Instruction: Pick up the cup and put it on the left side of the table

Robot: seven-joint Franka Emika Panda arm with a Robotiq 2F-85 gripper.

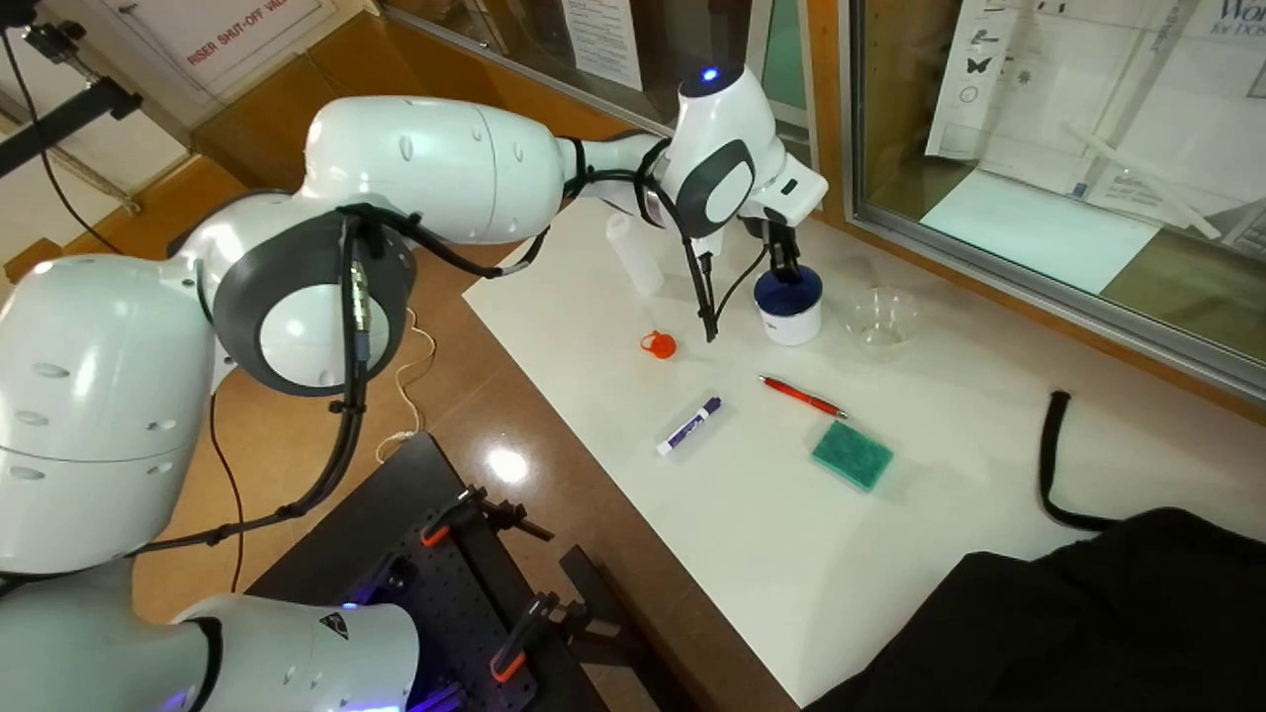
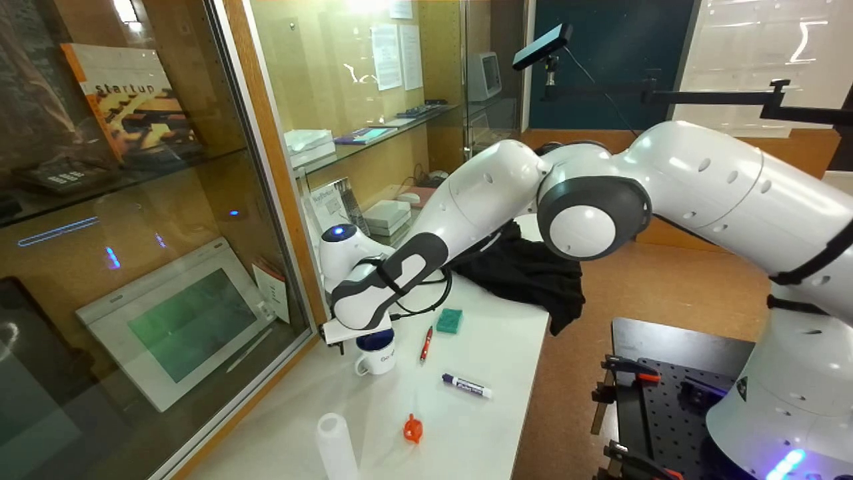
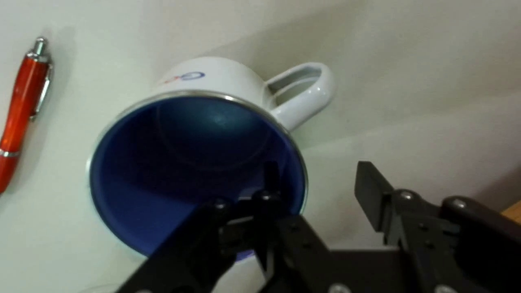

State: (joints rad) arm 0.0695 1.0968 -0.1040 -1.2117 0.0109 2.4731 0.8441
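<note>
The cup is a squat white mug with a blue inside and a side handle. It stands upright on the white table (image 1: 949, 494) near the glass-case edge, and shows in both exterior views (image 1: 791, 324) (image 2: 378, 361) and in the wrist view (image 3: 220, 75). My gripper (image 1: 784, 269) is directly above the cup, pointing down. In the wrist view my gripper (image 3: 319, 173) is open with the cup's rim showing between its fingers. One finger overlaps the cup's mouth; the other is outside the rim. Whether the first finger is below the rim, I cannot tell. The arm mostly hides the gripper in an exterior view.
A clear cup (image 1: 880, 318) stands beside the cup. A translucent bottle (image 1: 636, 257), an orange cap (image 1: 659, 344), a red pen (image 1: 803, 397), a marker (image 1: 689, 426), a green sponge (image 1: 853, 455) and a black cloth (image 1: 1078, 613) lie on the table. A glass case (image 1: 1048, 297) borders the table.
</note>
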